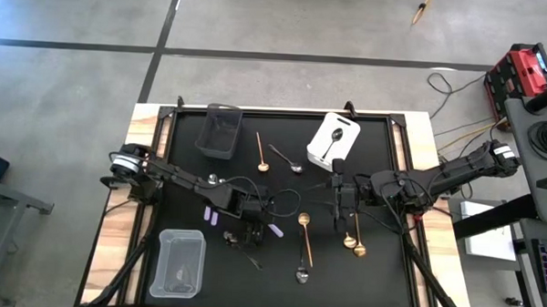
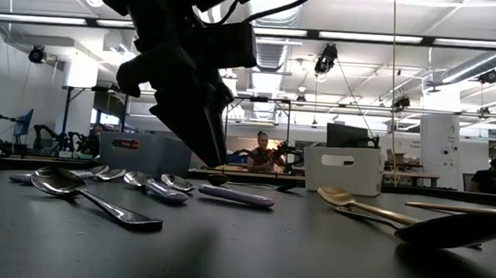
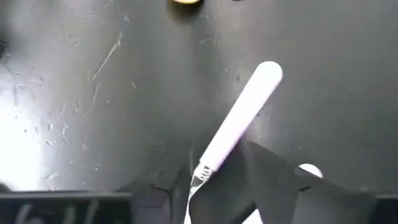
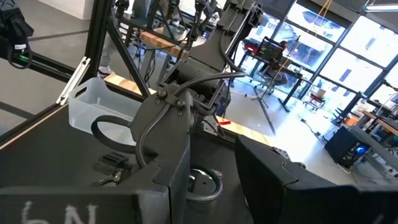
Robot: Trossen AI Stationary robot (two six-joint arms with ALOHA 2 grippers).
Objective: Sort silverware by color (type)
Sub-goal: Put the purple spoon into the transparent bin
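Note:
My left gripper [image 1: 255, 226] [image 3: 191, 177] [image 2: 216, 165] is low over the middle of the black mat, open above a spoon with a lilac handle [image 1: 275, 230] [image 3: 239, 121] [image 2: 236, 196]. My right gripper [image 1: 336, 190] [image 4: 211, 168] is held level above the mat's right half, pointing toward the left arm. It is open and empty. Two more lilac-handled spoons [image 1: 212, 216] lie on the mat beside the left arm. Several gold spoons [image 1: 304, 237] [image 1: 354, 240] [image 1: 262, 153], a silver one [image 1: 287, 160] and a dark one [image 1: 301, 268] also lie flat on the mat. My left gripper has its two open fingers above the spoon's metal neck [image 3: 200, 173], just below the lilac handle. The fingers come from above, pointing down. The handle sticks out past them and lies level on the mat. My right gripper has nothing between its two fingers [image 4: 168, 155]. The fingers lie level and come from the table's right.
A dark bin [image 1: 220, 131] stands at the far left of the mat. A white bin [image 1: 333, 142] at the far middle holds a dark spoon. A clear bin [image 1: 180, 262] sits at the near left. A person [image 2: 264, 153] is in the room behind the table.

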